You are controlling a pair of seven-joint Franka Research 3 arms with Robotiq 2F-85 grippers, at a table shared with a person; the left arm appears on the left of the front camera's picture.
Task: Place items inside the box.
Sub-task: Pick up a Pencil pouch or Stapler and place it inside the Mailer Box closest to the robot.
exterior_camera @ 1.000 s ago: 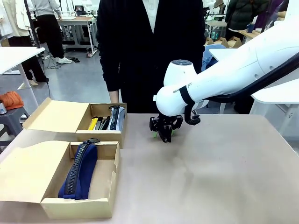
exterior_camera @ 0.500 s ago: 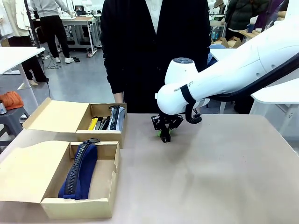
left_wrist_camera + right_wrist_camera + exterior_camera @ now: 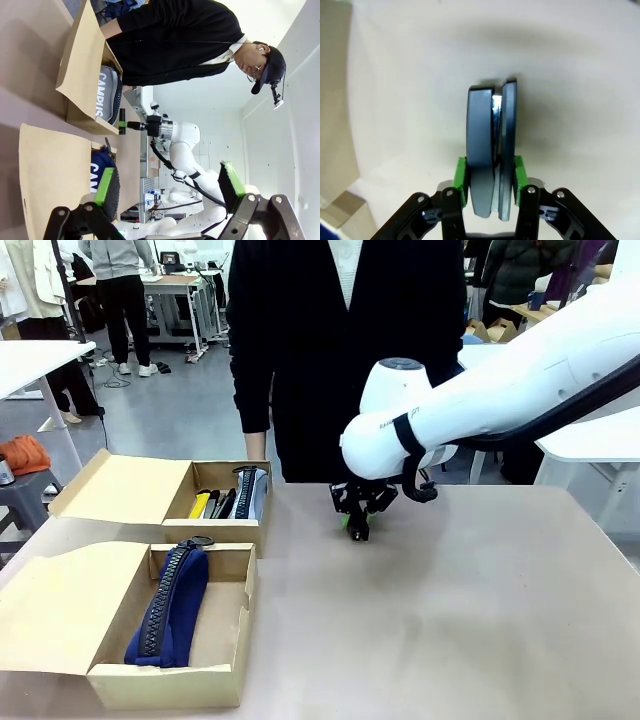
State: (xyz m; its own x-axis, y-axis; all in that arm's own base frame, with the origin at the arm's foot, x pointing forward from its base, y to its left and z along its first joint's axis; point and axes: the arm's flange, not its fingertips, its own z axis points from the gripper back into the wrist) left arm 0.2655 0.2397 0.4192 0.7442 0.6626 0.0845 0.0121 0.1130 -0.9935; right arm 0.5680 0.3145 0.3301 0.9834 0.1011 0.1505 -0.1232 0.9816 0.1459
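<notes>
My right gripper [image 3: 357,528] hangs low over the table's far middle, in front of the person. In the right wrist view it [image 3: 490,175] is shut on a small dark clip-like tool [image 3: 484,125], whose two flat plates are squeezed between the green pads. Two open cardboard boxes sit at the left. The far box [image 3: 215,525] holds a yellow knife [image 3: 200,505], black tools [image 3: 222,504] and a pouch [image 3: 250,492]. The near box [image 3: 170,685] holds a navy zip pouch [image 3: 170,605]. My left gripper [image 3: 170,190] is open, looking at both boxes and a pouch lettered "CAMPUS" [image 3: 107,95].
A person in a dark top [image 3: 345,350] stands at the table's far edge, just behind my right gripper. Both box lids [image 3: 120,488] lie folded open toward the left. Bare tabletop [image 3: 450,620] stretches over the middle and right.
My right gripper has drifted slightly right and toward the far edge with the clip-like tool still in it. The person has shifted a little to the right.
</notes>
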